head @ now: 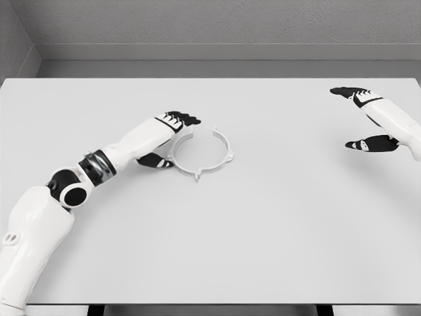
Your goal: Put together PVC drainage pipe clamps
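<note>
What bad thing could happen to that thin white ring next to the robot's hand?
1. The left hand sits at the edge of the clamp ring, not around it, so it might push the ring across the table instead of gripping it.
2. The ring is thin with a gap at the top, so a hard squeeze could bend it.
3. The right hand is far away and can't steady it.
</note>
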### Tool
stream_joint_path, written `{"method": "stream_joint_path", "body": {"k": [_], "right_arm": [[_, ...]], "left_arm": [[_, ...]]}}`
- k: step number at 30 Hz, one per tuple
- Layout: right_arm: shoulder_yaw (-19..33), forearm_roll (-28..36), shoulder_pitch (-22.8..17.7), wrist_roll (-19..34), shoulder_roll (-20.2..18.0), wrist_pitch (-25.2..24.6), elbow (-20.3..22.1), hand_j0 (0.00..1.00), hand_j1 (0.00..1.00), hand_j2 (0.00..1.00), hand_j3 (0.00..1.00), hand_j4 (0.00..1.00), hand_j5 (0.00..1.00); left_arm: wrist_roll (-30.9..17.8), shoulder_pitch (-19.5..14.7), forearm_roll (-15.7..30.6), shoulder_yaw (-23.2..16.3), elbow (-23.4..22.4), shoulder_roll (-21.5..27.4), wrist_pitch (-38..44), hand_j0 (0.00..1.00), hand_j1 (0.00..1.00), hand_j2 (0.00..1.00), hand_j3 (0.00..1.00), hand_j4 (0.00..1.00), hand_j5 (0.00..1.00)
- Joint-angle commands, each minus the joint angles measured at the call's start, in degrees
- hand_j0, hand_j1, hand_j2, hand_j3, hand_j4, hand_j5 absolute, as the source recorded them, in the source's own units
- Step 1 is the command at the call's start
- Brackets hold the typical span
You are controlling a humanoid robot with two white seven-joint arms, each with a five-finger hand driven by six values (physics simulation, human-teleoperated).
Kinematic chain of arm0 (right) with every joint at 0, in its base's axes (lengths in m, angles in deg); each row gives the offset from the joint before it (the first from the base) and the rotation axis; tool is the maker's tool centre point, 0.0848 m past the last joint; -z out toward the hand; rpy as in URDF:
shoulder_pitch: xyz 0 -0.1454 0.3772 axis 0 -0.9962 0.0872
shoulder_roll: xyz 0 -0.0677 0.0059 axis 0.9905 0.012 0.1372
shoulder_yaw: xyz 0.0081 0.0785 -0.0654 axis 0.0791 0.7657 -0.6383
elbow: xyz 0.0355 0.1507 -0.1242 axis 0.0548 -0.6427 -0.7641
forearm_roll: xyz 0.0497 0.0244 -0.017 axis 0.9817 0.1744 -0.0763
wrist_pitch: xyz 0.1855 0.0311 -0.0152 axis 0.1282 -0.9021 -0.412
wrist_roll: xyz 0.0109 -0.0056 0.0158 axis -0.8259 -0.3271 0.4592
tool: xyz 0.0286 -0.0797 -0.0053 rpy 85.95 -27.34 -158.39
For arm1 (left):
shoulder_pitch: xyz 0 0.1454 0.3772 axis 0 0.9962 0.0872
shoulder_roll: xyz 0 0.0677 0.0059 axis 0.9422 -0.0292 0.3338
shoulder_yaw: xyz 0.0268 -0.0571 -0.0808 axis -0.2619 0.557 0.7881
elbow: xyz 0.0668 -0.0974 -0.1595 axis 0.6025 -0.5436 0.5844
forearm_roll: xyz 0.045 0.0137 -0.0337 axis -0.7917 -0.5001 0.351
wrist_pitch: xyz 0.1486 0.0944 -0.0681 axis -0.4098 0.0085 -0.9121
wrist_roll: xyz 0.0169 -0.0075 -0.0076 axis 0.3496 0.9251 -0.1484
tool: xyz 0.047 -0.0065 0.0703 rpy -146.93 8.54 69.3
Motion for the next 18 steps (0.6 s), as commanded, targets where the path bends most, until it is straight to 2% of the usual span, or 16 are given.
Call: {"method": "stream_joint_path", "body": {"k": [1,18], "right_arm": [[0.02,0.46,0.00,-0.03,-0.04,-0.10,0.03,1.00,1.00,1.00,1.00,1.00,1.00],[0.02,0.46,0.00,-0.03,-0.04,-0.10,0.03,1.00,1.00,1.00,1.00,1.00,1.00]], "left_arm": [[0.02,0.00,0.37,0.04,0.03,-0.12,0.05,1.00,1.00,1.00,1.00,1.00,1.00],[0.11,-0.44,-0.34,-0.67,-0.06,-1.17,0.05,1.00,1.00,1.00,1.00,1.00,1.00]]}}
